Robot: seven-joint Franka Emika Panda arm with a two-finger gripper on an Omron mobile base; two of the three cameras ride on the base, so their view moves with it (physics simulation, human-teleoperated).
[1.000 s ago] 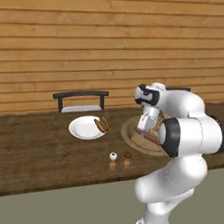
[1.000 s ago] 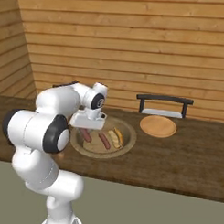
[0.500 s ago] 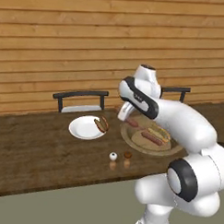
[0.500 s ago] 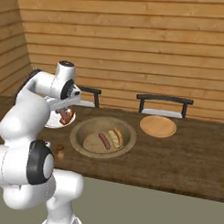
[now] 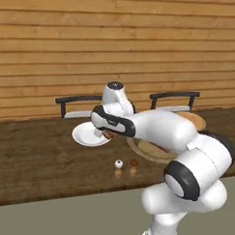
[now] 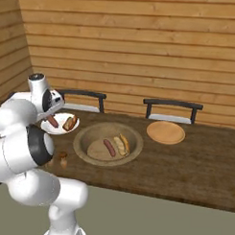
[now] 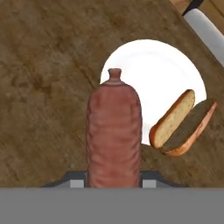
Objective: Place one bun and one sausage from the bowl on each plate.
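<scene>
My gripper (image 7: 113, 181) is clamped on a sausage (image 7: 113, 135), held end-on so it runs up the centre of the hand view with its knotted tip over the white plate (image 7: 144, 65). It hangs above the plate's near edge, lengthwise along the gripper, which should let it drop flat next to the bun.

A split bun (image 7: 181, 124) already lies on the right side of that plate, cut face up. That leaves the plate's left half bare, so that's where I'd put the sausage.

In the right base view, the plate (image 6: 48, 128) sits at middle left with the bun (image 6: 70, 122) and the red sausage (image 6: 52, 121) over it, just behind my forearm. The wooden bowl (image 6: 108, 143) is in the centre, beside the plate. It holds one more sausage (image 6: 109, 147) and one more bun (image 6: 122, 144), presumably for the second setting.

A tan round plate (image 6: 165, 132) at upper right of centre is bare and well apart from the bowl, probably the next target.

Two small shakers (image 5: 125, 164) stand on the table (image 5: 35, 159) in front of the white plate. They're low risk, but I'd keep the wrist high when retracting.
</scene>
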